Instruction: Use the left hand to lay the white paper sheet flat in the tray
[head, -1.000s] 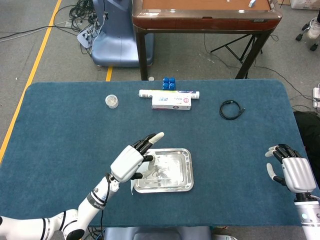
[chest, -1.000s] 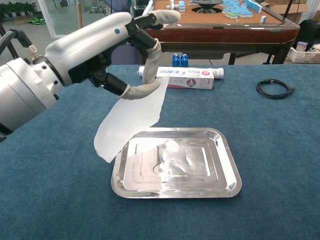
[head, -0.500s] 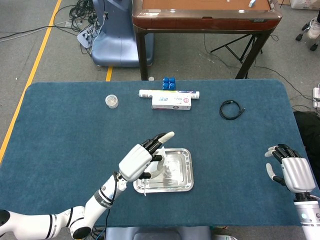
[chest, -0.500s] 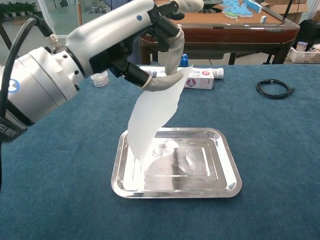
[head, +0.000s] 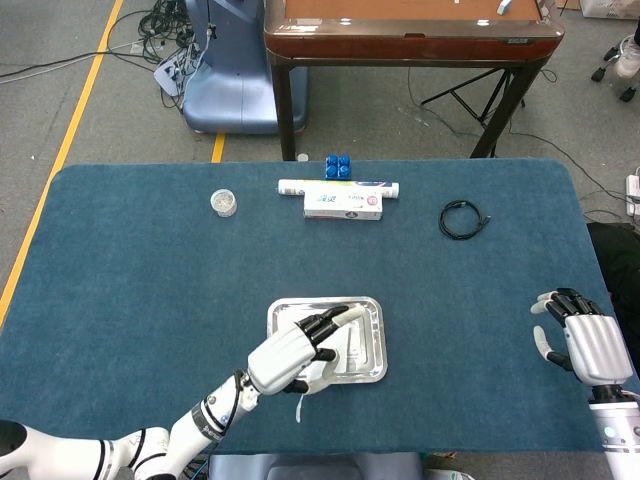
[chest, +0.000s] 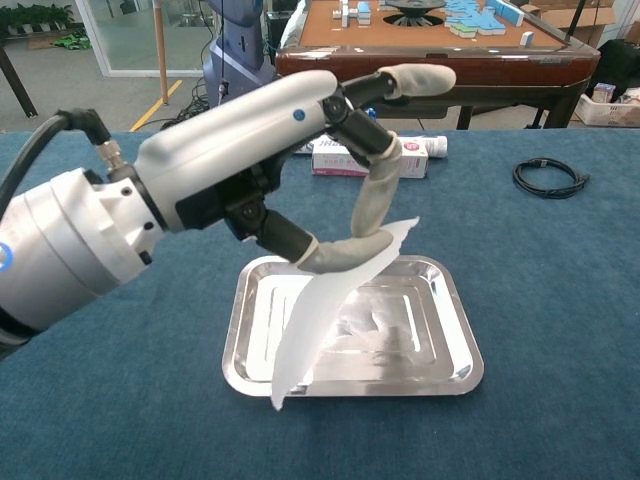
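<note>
One white paper sheet (chest: 325, 315) pinched by left hand (chest: 330, 165) over tray (chest: 452, 310), hanging tilted, long axis running from upper corner by the fingers down to front rim. Right hand (head: 585, 340) idle, fingers apart.

- The toothpaste box (head: 343, 206) at the far side of the table carries print in red and dark colours, but the letters are too small and blurred to read in the head view; in the chest view the left hand (chest: 300, 190) covers the middle of it, and the part that shows (chest: 404, 158) has only unreadable marks.
- The tube (head: 338, 187) just behind the box has coloured print that cannot be made out.
- No other text, number or sign can be read anywhere.
</note>
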